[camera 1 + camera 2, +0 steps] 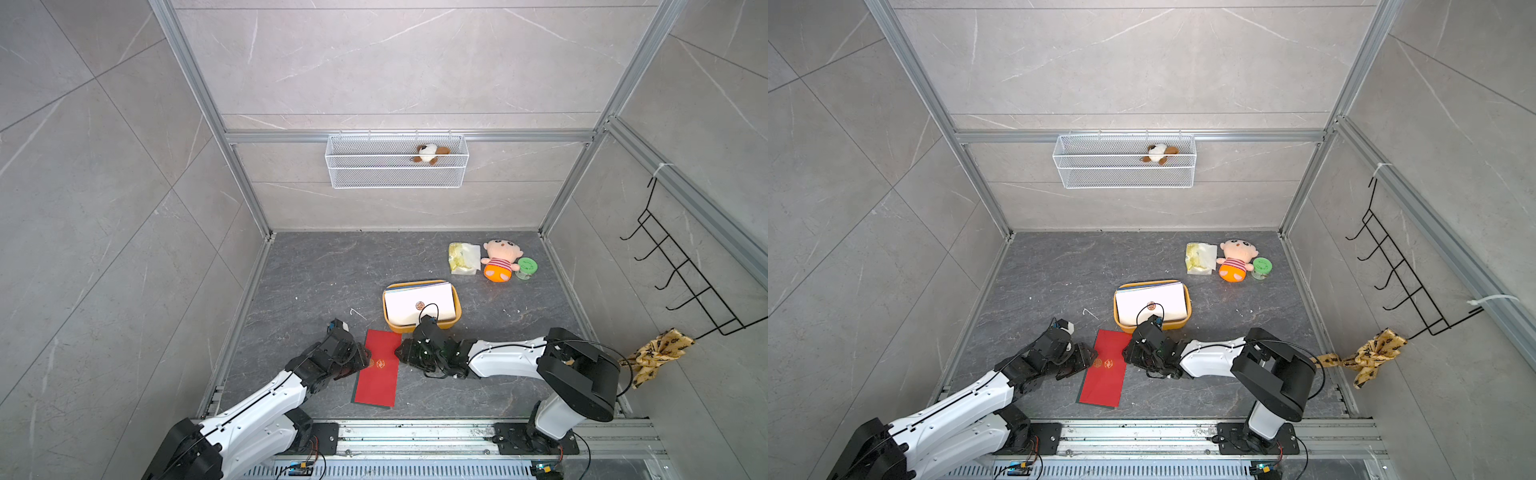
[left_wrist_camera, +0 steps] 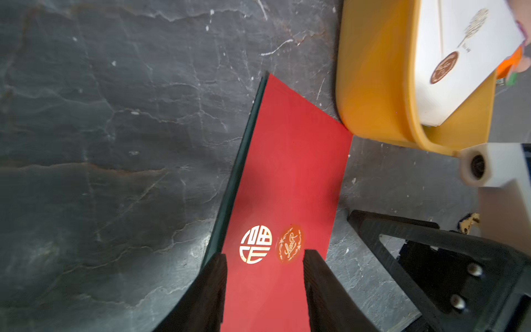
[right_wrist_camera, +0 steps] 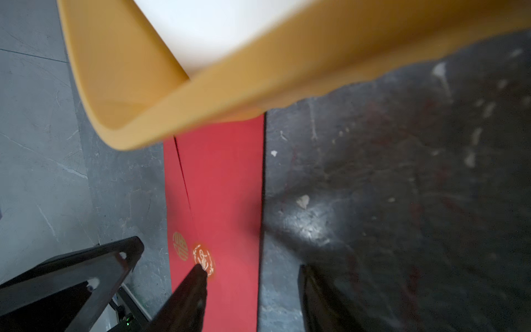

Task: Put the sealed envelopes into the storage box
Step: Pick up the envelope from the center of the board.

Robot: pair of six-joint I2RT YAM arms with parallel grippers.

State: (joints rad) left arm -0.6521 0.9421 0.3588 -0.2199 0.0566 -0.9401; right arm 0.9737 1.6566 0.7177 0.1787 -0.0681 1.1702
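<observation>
two grippers on one card here. the red envelope lies flat on the table just in front of the storage box, its far corner up against the box wall, and a dark green envelope peeks out from under it.

the left gripper has its fingers spread and released, one on each side of the gold seals, gripping nothing. the right gripper is also spread and empty, with one fingertip on the seal and the other off the envelope's edge on bare table.

my read: the job is putting both envelopes into the box. the two grippers should push in from both long edges, so the green one lines up and comes along. the envelope points lengthwise at the box, so it likely needs about a quarter turn to lie flat inside.

the count: one box, two envelopes outside it, and inside a stack topped by a white envelope. coloured edges show behind that one, too thin to number.
</observation>
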